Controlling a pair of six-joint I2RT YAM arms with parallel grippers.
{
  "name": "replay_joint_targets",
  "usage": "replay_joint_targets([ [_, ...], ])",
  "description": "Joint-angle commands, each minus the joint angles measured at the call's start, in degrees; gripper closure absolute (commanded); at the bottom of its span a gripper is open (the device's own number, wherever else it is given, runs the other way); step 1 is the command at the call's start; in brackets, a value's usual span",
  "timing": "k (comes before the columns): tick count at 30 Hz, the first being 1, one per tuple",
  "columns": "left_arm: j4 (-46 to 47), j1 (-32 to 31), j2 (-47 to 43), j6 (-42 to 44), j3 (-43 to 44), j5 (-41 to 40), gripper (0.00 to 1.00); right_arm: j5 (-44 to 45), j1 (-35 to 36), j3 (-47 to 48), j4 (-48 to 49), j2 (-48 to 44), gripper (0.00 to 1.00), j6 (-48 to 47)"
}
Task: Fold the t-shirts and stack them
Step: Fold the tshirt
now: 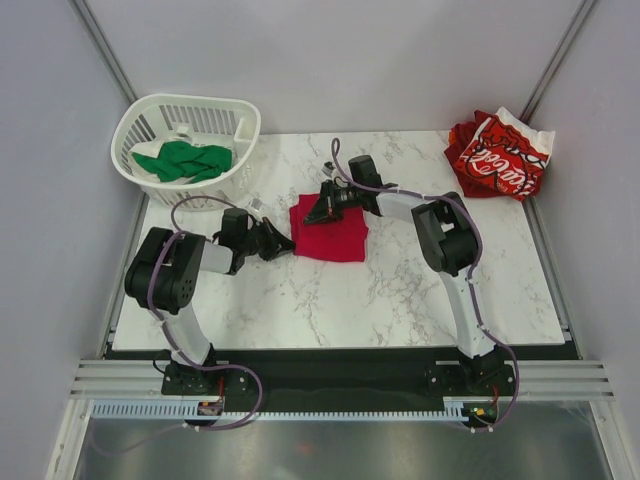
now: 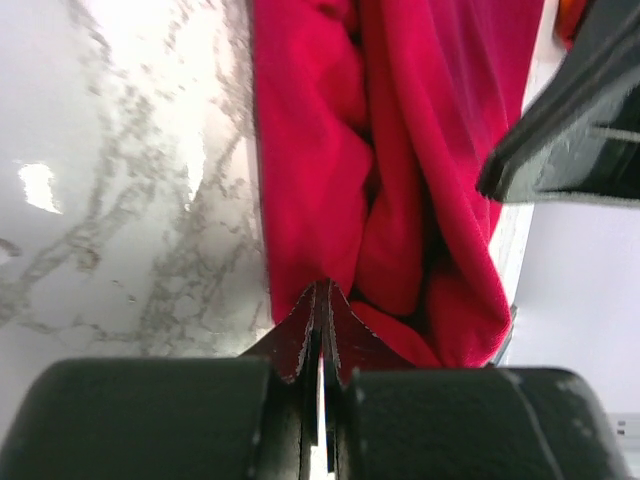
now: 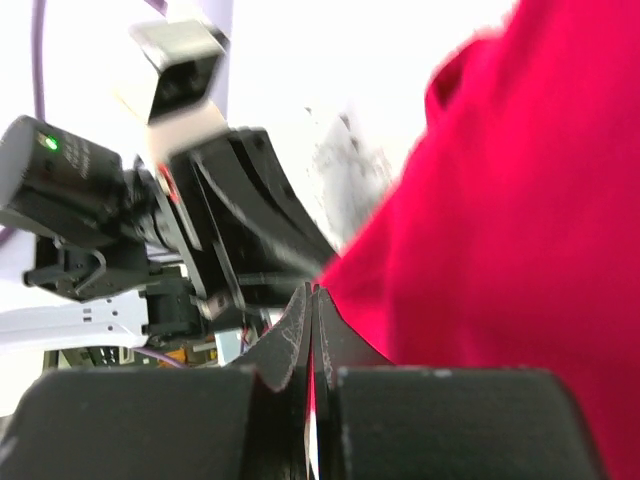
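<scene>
We see white marble-veined bench (image 1: 340, 290), glossy, with bright glare patches in left wrist view. Plain pale grey walls (image 1: 330, 60) on three sides. Slanted metal posts (image 1: 105, 50) in back corners. Slotted metal rail (image 1: 330, 378) along near edge.

I get bright, even overhead light, glare patches on the marble table (image 2: 40, 185), right wrist background blown out, blurred.

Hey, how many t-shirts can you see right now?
3. A crimson t-shirt lies mid-table, a green t-shirt sits in the basket far left, a red-and-white t-shirt is heaped at the far right corner. More may be hidden underneath.
</scene>
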Motion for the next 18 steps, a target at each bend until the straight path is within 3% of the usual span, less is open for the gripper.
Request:
replay_joint_targets([
  [1,1.36,-0.93,-1.29,1.63,0.28,3.34,0.98,-3.65,1.24,2.03,15.79,2.63,0.98,8.16],
  [11,1.36,-2.69,-4.53,5.23,-0.6,6.68,0.98,-1.54,2.13,5.53,17.95,13.78,1.0,11.26],
  [18,1.36,-8.47,-8.22,6.64,-5.34,6.34,0.98,2.76,2.04,7.91,14.61,18.45,1.0,9.68],
])
